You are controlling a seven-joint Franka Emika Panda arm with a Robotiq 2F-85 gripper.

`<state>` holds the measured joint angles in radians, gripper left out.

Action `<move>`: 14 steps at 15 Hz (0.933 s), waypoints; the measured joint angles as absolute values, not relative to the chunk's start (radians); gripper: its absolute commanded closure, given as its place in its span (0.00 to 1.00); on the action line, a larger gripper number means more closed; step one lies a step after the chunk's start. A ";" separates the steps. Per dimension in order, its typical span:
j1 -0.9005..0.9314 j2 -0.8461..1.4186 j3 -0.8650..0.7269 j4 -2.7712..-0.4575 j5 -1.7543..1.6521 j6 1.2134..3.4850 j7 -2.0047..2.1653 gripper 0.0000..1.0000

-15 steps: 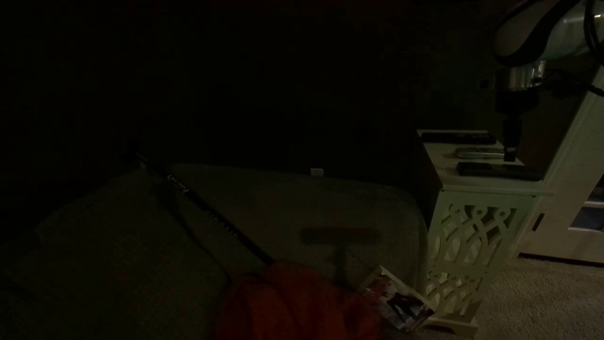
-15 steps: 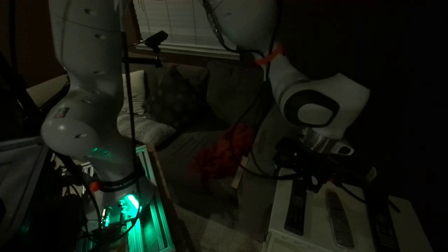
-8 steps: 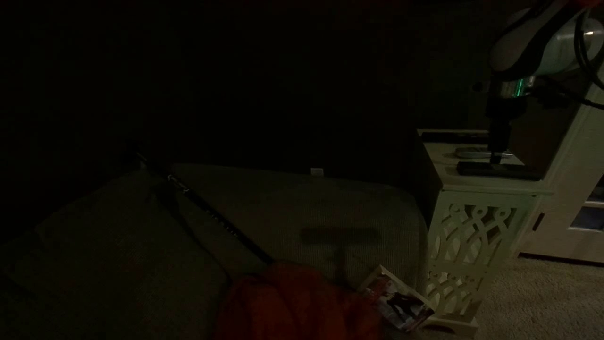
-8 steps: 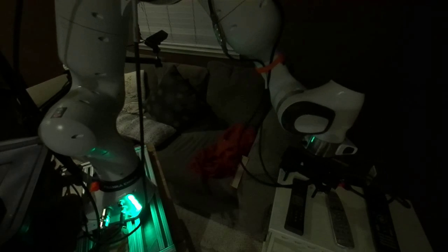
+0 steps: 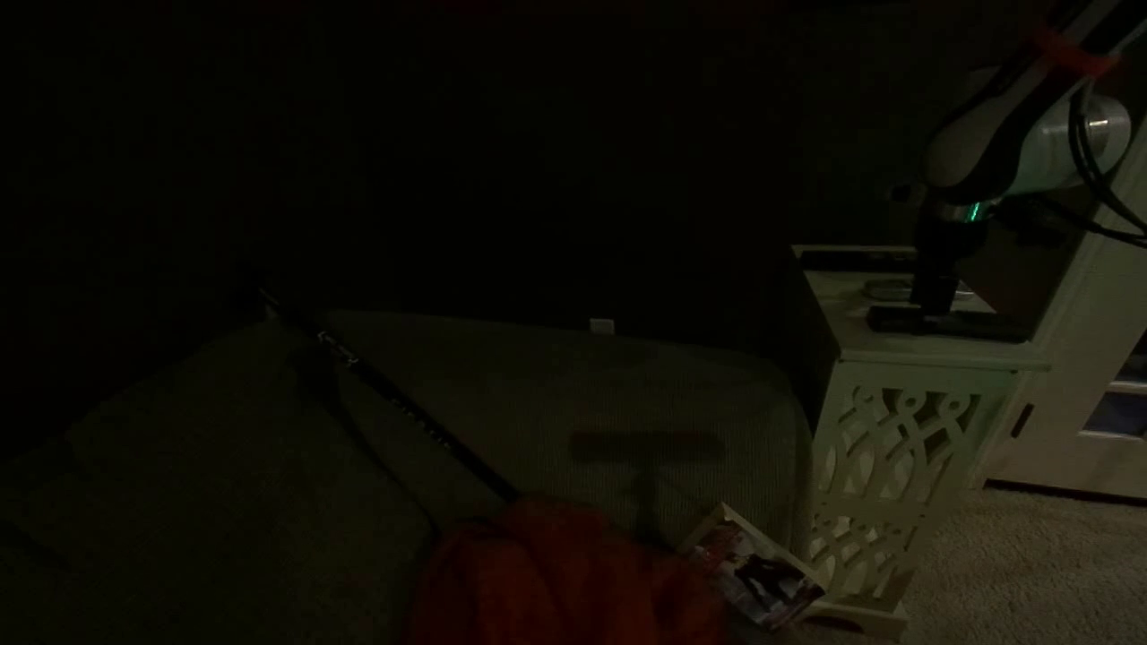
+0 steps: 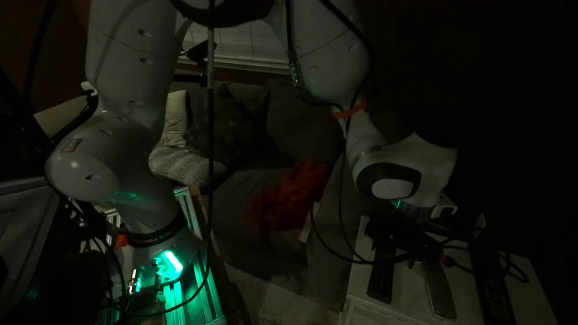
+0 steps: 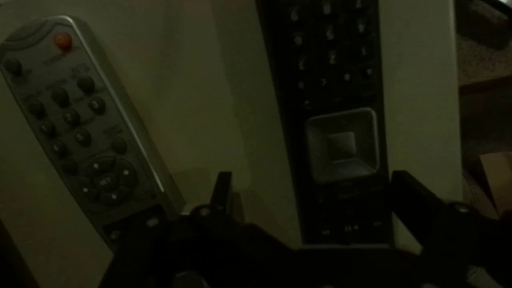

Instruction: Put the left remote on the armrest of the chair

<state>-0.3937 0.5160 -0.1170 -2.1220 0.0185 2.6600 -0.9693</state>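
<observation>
Left remote (image 6: 382, 275) lies beneath the spread, downward-pointing hand (image 7: 311, 178).

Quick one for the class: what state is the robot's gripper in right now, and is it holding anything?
Gripper: open, holding nothing; its jaws stand apart, with the black remote showing between them in the wrist view.
</observation>
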 measured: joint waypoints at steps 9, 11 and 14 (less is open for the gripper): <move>-0.430 0.507 -0.074 -2.133 0.019 2.679 -0.994 0.71; -0.430 0.484 -0.057 -2.148 0.019 2.612 -0.994 0.71; -0.426 0.431 -0.006 -2.169 0.035 2.505 -1.007 0.71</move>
